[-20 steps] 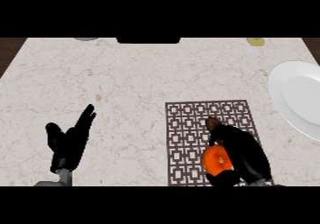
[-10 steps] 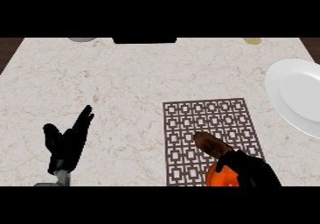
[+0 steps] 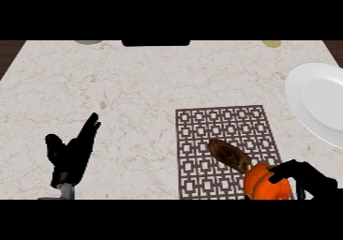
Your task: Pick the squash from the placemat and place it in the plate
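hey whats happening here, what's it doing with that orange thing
The robot's right hand is curled round the orange squash at the near end of the placemat, a separate brown item lying beside it on the mat. The white plate, where the squash is meant to go, sits on the counter to the right of the mat with nothing on it. The left hand rests open on the left, fingers up.

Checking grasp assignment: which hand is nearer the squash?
Right. The right hand curls round the squash on the placemat; the left hand rests open, far left.
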You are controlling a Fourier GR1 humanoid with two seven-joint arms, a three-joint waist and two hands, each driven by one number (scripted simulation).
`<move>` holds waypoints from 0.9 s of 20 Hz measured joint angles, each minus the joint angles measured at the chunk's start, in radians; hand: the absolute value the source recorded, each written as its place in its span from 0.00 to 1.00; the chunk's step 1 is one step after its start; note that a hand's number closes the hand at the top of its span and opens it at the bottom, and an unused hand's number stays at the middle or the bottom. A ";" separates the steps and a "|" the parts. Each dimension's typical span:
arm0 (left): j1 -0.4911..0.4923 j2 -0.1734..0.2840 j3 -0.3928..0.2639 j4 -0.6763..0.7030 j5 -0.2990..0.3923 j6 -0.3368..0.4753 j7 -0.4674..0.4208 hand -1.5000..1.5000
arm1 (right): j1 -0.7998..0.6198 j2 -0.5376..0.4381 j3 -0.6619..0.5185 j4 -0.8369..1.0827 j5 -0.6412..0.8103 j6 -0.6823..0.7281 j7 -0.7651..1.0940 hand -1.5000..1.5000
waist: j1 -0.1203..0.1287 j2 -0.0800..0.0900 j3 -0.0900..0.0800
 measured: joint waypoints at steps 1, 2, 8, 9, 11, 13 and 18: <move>-0.003 -0.001 0.002 0.003 0.001 0.000 0.001 0.50 | -0.005 0.002 -0.036 -0.005 -0.034 -0.009 0.000 1.00 | 0.001 0.001 0.000; -0.002 -0.003 0.000 0.005 -0.004 -0.001 -0.004 0.50 | -0.004 0.009 -0.065 0.010 -0.068 -0.030 -0.014 1.00 | 0.003 0.001 0.000; -0.006 -0.004 0.006 0.006 -0.002 -0.010 -0.001 0.50 | -0.051 -0.002 -0.301 0.082 -0.370 -0.067 -0.110 1.00 | 0.006 0.002 0.001; -0.004 0.000 0.009 0.002 0.001 -0.016 0.002 0.50 | -0.070 -0.011 -0.348 0.110 -0.413 -0.067 -0.132 1.00 | 0.008 0.002 0.001; -0.001 0.005 0.010 -0.007 0.006 -0.025 0.009 0.50 | -0.118 -0.028 -0.428 0.205 -0.479 -0.072 -0.194 1.00 | 0.012 0.003 0.000; -0.016 0.002 0.012 0.005 0.006 -0.026 0.018 0.50 | -0.175 -0.043 -0.489 0.309 -0.522 -0.075 -0.252 1.00 | 0.015 0.004 0.000; -0.005 -0.002 0.005 -0.010 -0.006 -0.027 0.014 0.50 | -0.334 -0.099 -0.650 0.582 -0.610 -0.094 -0.384 1.00 | 0.025 0.005 0.000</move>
